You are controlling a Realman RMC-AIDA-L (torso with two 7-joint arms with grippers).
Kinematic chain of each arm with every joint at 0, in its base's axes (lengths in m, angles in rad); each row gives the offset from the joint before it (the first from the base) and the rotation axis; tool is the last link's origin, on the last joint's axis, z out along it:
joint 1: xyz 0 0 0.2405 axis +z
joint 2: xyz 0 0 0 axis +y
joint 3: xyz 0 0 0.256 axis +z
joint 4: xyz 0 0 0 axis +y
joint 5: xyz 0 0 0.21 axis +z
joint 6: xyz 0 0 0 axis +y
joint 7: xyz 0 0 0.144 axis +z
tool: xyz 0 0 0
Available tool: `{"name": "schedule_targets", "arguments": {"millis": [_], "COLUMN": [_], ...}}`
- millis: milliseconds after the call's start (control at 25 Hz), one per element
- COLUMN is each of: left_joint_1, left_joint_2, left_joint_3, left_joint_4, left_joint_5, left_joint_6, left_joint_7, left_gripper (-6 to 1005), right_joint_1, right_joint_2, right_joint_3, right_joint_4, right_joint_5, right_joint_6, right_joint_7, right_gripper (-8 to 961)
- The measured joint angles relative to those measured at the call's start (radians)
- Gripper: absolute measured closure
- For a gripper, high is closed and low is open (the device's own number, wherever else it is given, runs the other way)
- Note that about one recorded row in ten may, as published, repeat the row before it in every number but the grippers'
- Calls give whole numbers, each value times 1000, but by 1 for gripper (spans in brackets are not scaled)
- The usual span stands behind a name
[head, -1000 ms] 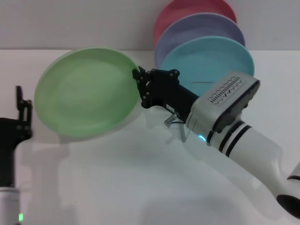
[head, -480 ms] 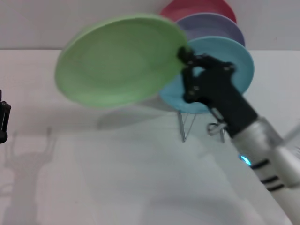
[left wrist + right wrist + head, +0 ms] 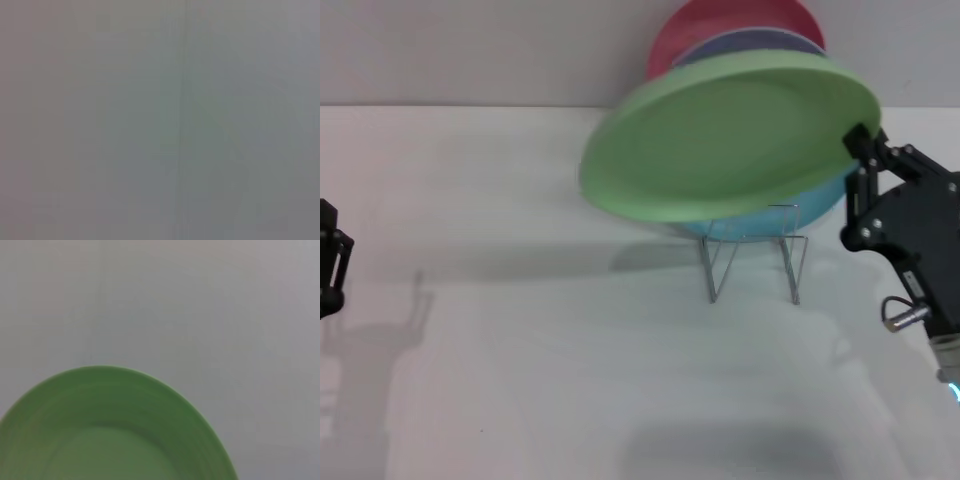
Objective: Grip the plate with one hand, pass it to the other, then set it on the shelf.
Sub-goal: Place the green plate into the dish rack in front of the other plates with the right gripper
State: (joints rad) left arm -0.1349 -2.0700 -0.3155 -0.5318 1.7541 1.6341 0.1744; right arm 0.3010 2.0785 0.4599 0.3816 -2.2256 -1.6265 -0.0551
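Green plate hangs tilted in the air over the wire shelf, covering the racked plates. I see the right gripper clamped on its right rim. Left gripper at far left; it's open.

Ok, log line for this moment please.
stage: placing | right gripper: shut on plate rim, above shelf | left gripper: parked at table's left edge

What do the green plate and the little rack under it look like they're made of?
The green plate, held at its rim by the right gripper, looks like matte plastic or melamine: even colour, no glare. The rack looks like thin bare metal wire, silvery and bent into loops.
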Motion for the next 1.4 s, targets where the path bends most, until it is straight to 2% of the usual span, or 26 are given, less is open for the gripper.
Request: {"name": "schedule_targets", "arguments": {"millis": [400, 760, 1200, 1400], "left_joint_1": [2, 6, 2, 3], "left_joint_2": [1, 1, 2, 2], "left_joint_3": [6, 10, 22, 23], "left_joint_4": [-1, -7, -11, -11], "left_joint_5": [5, 10, 11, 11], "left_joint_6": [22, 62, 94, 96], "left_joint_7": [-42, -42, -43, -64], "left_gripper": [159, 159, 159, 159], "right_joint_1": [-6, -17, -18, -15], "right_joint_2": [0, 1, 3, 5], "right_joint_3": [45, 53, 53, 51], "right_joint_4": [-119, -153, -175, -182], "right_joint_5": [2, 3, 3, 3], "right_joint_6": [-10, -2, 141, 157], "right_joint_7": [3, 4, 5, 0], "right_gripper": [935, 935, 935, 935]}}
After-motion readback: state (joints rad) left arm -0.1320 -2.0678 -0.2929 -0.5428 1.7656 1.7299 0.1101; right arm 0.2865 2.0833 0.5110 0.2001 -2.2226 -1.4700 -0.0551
